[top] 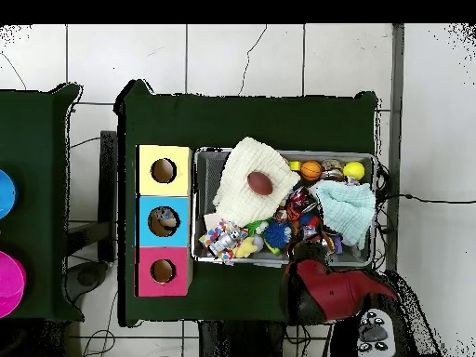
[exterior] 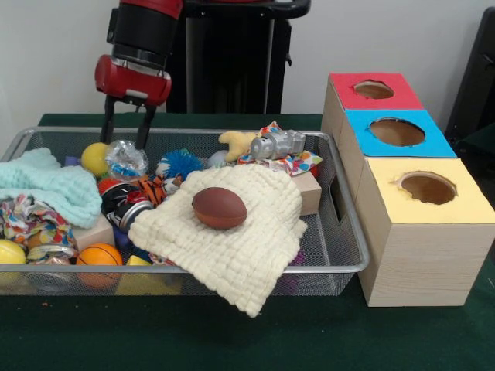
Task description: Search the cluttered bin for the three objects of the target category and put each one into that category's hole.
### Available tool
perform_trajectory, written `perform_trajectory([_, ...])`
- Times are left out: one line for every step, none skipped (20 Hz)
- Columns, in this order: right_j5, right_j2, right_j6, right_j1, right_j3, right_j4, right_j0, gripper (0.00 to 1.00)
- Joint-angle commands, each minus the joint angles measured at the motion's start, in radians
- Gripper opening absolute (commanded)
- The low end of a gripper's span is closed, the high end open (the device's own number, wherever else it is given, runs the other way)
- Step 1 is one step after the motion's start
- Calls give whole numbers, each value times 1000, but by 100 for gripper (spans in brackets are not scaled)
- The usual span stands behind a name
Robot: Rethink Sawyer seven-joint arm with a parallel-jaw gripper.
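Over the far left part of the wide silver wire-mesh bin [exterior: 349, 261] the robot's black two-fingered hand [exterior: 124, 124] is held with its fingers apart and empty, just above a crinkled clear-wrapped ball [exterior: 126, 159]. Well apart from it, the rough round hole in the red-topped cardboard box [exterior: 373, 90] is seen at the far right. Neighbouring clutter could be snagged or nudged if the hand is lowered. Much is buried under the cream knitted cloth [exterior: 247, 232] and pale mint towel [exterior: 48, 188], so the target category cannot be judged
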Motion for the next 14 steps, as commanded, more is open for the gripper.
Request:
perform_trajectory([-146,-23,69,149,-106,63,7,100])
perform_trajectory([-156,-23,69,160,-106,63,4,100])
perform_trajectory([-169,-27,68,170,-106,67,4,100])
perform_trajectory([-174,-27,69,177,-107,66,2,100])
perform_trajectory([-185,-30,70,186,-106,69,1,100])
perform_trajectory([-194,-32,70,193,-106,72,1,100])
perform_trajectory([-205,-34,70,208,-109,76,0,100])
perform_trajectory([-215,-36,70,218,-111,79,0,100])
perform_trajectory([-221,-36,72,231,-113,81,-1,100])
perform_trajectory([-226,-37,74,239,-114,84,0,100])
perform_trajectory([-231,-39,75,247,-115,86,1,100])
perform_trajectory([-231,-39,78,246,-114,83,1,100])
perform_trajectory([-225,-37,83,242,-112,79,1,100])
perform_trajectory([-219,-34,87,238,-110,74,1,100])
